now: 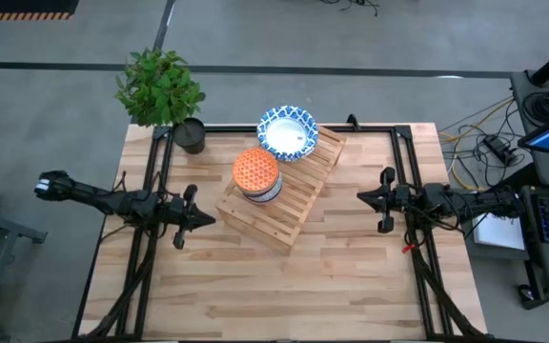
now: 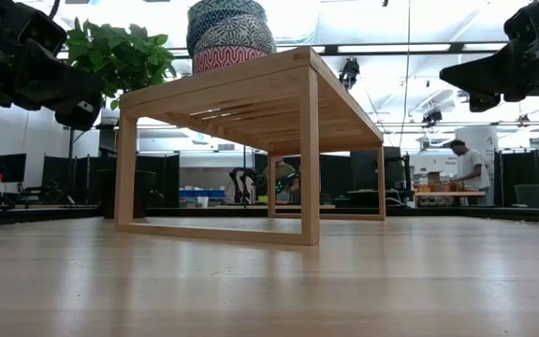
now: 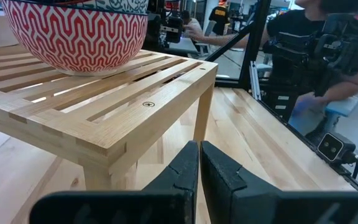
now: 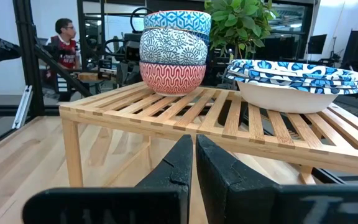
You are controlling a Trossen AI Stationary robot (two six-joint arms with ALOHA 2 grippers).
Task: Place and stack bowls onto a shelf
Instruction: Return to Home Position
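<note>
The shelf (image 1: 284,205), a low rack of light wood slats, stands at the table's middle, turned at an angle. A stack of small bowls (image 4: 174,53) sits near its middle, and the pink-red bottom bowl (image 3: 79,34) rests by its base on the slats. From above, the stack's top (image 1: 256,173) looks orange. A nested stack of white bowls with blue rims (image 4: 294,81) sits on the shelf's far end (image 1: 287,132). My left gripper (image 1: 208,220) is shut and level at the left, short of the shelf. My right gripper (image 1: 360,195) is shut and level at the right.
A potted plant (image 1: 158,86) in a dark pot (image 1: 190,134) stands at the table's far left corner. Black frame rails (image 1: 151,191) run along both sides. Bare tabletop lies near the front edge (image 1: 284,295). People (image 4: 61,43) are in the room beyond.
</note>
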